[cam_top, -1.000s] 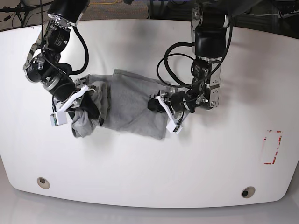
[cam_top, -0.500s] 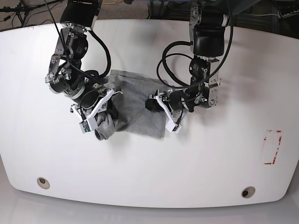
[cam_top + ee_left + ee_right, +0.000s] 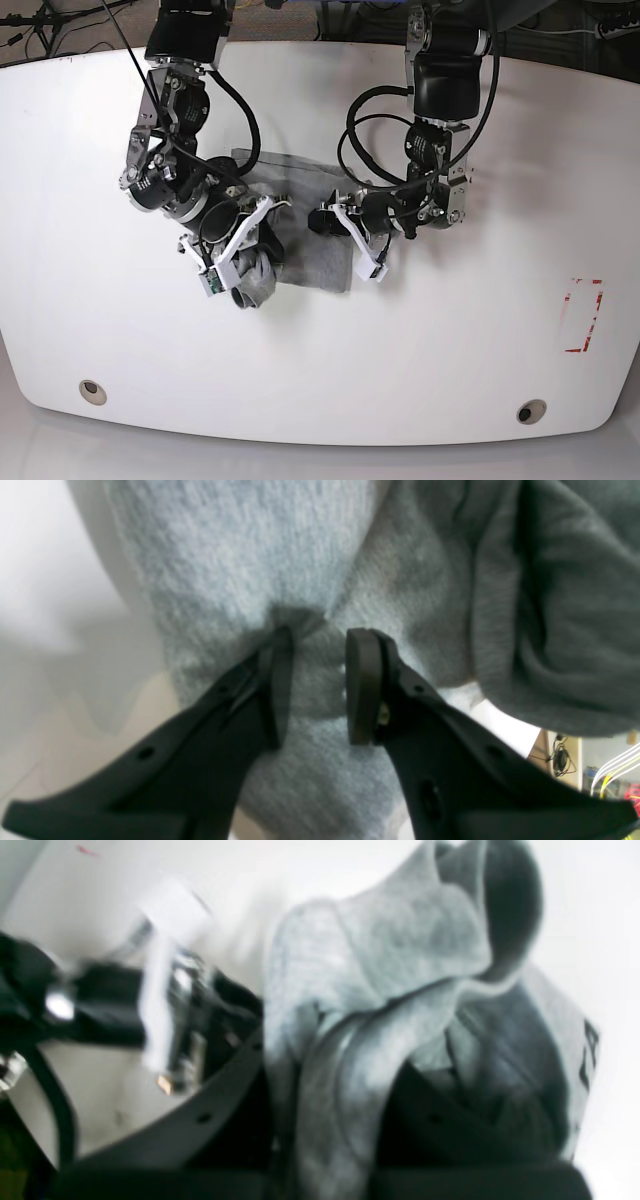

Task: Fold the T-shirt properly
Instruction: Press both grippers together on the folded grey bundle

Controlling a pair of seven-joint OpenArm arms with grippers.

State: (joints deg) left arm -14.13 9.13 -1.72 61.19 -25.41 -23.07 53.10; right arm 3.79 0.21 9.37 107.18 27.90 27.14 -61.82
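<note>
Right tool: in the base view our right tool [image 3: 243, 268] sits nearest the counter's front edge, clamped tight on a bunched wad of the T-shirt [image 3: 300, 235]; its wrist view is blurred but shows grey cloth draped over and between the dark fingers [image 3: 440, 1140].
Risk at the right tool: we judge the wad is gathered rather than pinched at one clean edge, so carrying it across could lay down a lump instead of a flat fold, or drag hidden layers askew.
T-shirt: it lies around the middle of the white counter [image 3: 480, 340], partly folded, flat between the two tools and bunched under ours on the right; a bit of black lettering [image 3: 587, 1050] shows at one edge.
Left tool: our left tool [image 3: 315, 675] stands partly open, with grey cloth lying in the gap; we cannot tell whether it is actually pinching it.
Risk at the left tool: if that anchor is loose, a pull from the other side could slide the whole shirt along the counter and undo the crease.
Far cables: black cables [image 3: 365, 130] loop just above the cloth and could snag a raised fold.
</note>
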